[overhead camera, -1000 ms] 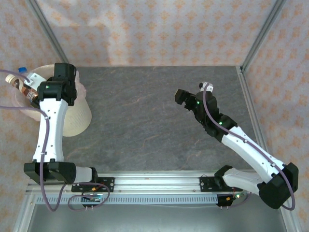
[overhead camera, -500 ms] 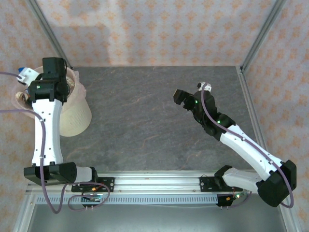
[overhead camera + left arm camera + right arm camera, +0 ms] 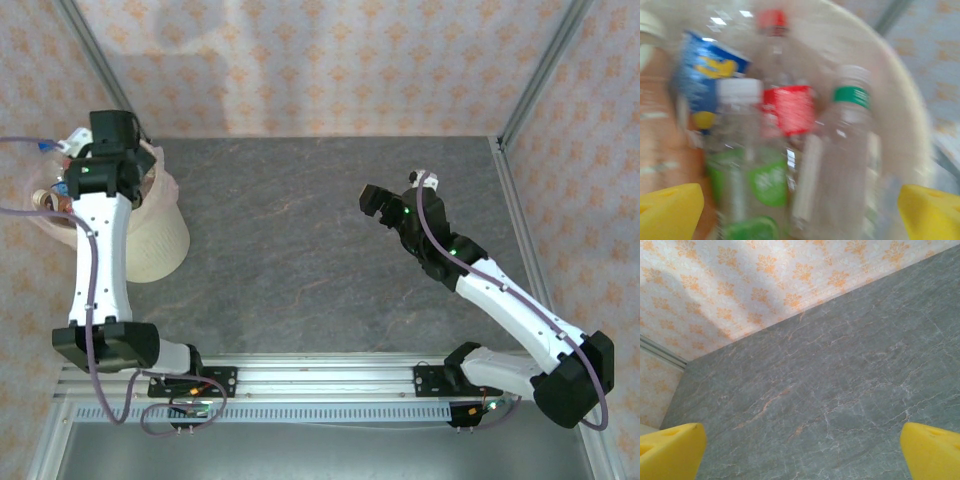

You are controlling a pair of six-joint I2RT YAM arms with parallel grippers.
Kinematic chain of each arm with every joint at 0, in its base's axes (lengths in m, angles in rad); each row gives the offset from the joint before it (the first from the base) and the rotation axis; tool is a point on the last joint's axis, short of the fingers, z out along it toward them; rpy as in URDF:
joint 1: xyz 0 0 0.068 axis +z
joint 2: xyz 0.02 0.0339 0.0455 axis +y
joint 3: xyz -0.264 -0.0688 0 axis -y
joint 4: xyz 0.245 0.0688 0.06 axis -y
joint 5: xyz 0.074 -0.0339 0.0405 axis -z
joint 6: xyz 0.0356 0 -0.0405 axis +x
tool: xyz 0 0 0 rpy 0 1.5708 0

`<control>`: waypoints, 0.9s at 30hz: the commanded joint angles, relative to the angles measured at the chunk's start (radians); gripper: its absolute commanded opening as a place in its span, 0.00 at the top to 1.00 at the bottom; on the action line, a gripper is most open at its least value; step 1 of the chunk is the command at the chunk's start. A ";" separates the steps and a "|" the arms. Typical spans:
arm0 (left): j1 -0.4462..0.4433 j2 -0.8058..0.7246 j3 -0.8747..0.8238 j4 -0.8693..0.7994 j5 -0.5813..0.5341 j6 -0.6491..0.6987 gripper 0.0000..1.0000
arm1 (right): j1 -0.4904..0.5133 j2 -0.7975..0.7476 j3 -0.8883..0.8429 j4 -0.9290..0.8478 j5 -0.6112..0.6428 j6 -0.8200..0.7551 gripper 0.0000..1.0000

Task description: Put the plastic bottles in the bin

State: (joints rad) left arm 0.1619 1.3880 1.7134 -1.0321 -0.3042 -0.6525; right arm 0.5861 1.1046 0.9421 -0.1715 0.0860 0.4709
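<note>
Hung over the grey table (image 3: 300, 250) with the right gripper (image 3: 800, 452), yellow fingers (image 3: 670, 450) spread wide and holding nothing; probably parked out of the way. Farther off, over the bin (image 3: 165, 245) with the left gripper (image 3: 800, 215), spread just as wide, touching nothing, likely moving off after letting a bottle go. Below, inside the bin: plastic bottles (image 3: 790, 110) crowded together, with red, white and green caps, blurred.

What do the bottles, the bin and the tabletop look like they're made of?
The bottles look like thin clear plastic, glossy, with glints and labels showing through. The bin looks like cream plastic, matte. The tabletop is grey with pale veins, matte: stone or a stone-print laminate, unclear.
</note>
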 commanded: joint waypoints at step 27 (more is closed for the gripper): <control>-0.376 -0.265 -0.990 0.987 0.238 0.652 0.00 | -0.279 -0.134 -0.418 0.259 0.583 -0.333 0.01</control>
State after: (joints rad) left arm -0.2653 1.1095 0.7582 -0.1886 -0.0044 -0.0650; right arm 0.3542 0.9504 0.5777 -0.0082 0.6403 0.2272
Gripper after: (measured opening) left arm 0.993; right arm 0.993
